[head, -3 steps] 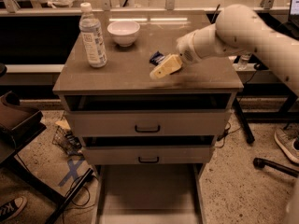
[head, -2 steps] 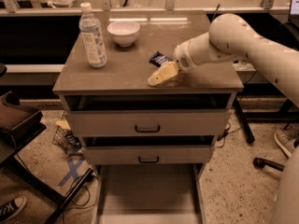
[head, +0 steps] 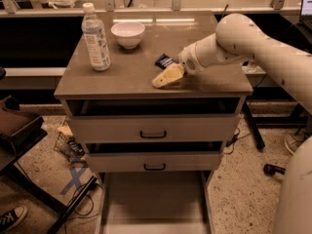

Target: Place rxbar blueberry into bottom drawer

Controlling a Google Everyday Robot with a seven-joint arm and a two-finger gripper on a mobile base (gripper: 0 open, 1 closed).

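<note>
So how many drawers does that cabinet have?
3: the top drawer, the middle drawer under it, and the bottom drawer pulled out near the floor. The robot's hand is over the cabinet top, next to the rxbar blueberry.

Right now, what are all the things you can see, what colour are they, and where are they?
water bottle: one, clear with a white cap, standing at the back left of the cabinet top.
bowl: one, white, on the cabinet top to the right of the bottle.
rxbar blueberry: one, dark blue, lying on the cabinet top right beside the gripper.
cabinet: one, grey-brown top.
handled drawers: two, beige fronts with black handles, in the cabinet.
bottom drawer: one, pale, pulled out at floor level.
shoe: one, dark and white, at the bottom left on the floor.
arm: one, cream, reaching in from the right.
gripper: one, pale yellow, low over the cabinet top near the front edge.
</note>
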